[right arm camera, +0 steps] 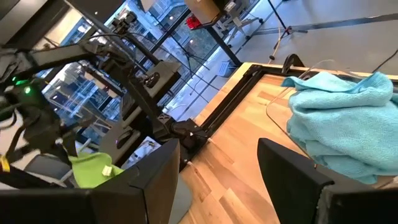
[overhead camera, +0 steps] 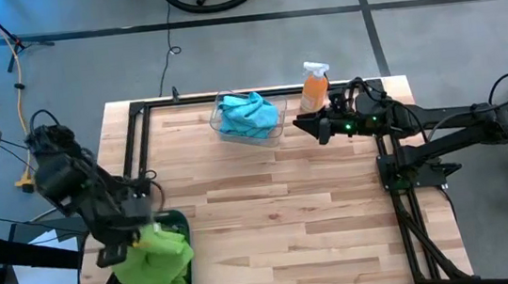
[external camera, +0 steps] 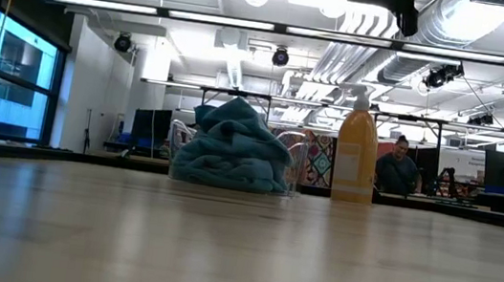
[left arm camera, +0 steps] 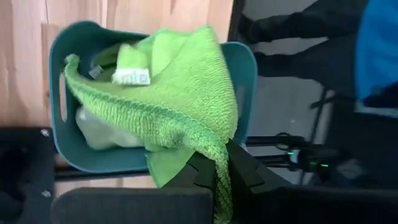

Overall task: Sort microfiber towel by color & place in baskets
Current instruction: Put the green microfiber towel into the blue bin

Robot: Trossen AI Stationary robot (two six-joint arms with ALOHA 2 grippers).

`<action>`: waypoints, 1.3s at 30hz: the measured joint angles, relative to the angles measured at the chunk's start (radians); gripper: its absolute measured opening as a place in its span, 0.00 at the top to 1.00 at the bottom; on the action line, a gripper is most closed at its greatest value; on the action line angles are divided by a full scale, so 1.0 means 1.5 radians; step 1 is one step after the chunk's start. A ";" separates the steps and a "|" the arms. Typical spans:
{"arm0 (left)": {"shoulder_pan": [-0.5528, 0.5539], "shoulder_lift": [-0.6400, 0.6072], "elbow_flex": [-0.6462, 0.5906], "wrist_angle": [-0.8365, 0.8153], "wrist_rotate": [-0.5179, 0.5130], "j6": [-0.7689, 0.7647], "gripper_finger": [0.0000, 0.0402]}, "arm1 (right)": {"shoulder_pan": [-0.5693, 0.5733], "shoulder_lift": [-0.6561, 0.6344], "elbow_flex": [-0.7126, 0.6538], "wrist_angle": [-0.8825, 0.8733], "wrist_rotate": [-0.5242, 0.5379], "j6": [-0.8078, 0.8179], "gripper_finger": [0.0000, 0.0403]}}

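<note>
My left gripper (left arm camera: 222,167) is above the teal-grey basket (overhead camera: 180,227) at the table's near left corner and is shut on a lime green towel (overhead camera: 157,258). That towel drapes over the basket (left arm camera: 62,124), where more green cloth (left arm camera: 99,134) lies. The clear basket (overhead camera: 216,117) stands at the far middle of the table, piled with turquoise towels (overhead camera: 249,116), which also show in the low view (external camera: 232,148). My right gripper (overhead camera: 314,128) hovers open just right of the clear basket, touching nothing; its wrist view shows the turquoise towels (right arm camera: 342,124). My left gripper pinches a bunched edge of the green towel (left arm camera: 219,149) between its two fingers (left arm camera: 249,177), coming from above. The towel hangs below the fingers, and its spread lower part, with a white label (left arm camera: 130,76), lies over the teal-grey basket's opening.
An orange spray bottle (overhead camera: 315,88) stands upright at the far edge, between the clear basket and my right arm. A black frame (overhead camera: 136,145) runs along the table's left, far and right sides. A person (external camera: 398,170) sits far behind the table. The wooden middle (overhead camera: 281,215) holds nothing.
</note>
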 joint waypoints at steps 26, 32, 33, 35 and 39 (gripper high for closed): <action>-0.025 -0.014 -0.268 0.353 -0.006 0.034 1.00 | 0.000 0.000 0.000 -0.005 -0.002 -0.025 0.46; -0.033 -0.087 -0.421 0.312 0.011 -0.045 1.00 | 0.000 0.000 0.000 -0.013 -0.002 -0.025 0.46; -0.033 -0.092 -0.440 0.312 0.011 -0.048 1.00 | 0.000 0.000 0.000 -0.014 -0.002 -0.024 0.46; -0.031 -0.092 -0.466 0.314 0.001 -0.036 1.00 | 0.000 0.000 0.000 -0.016 -0.002 -0.023 0.46; -0.031 -0.079 -0.495 0.334 -0.046 -0.014 1.00 | 0.000 0.000 0.000 -0.016 -0.002 -0.023 0.46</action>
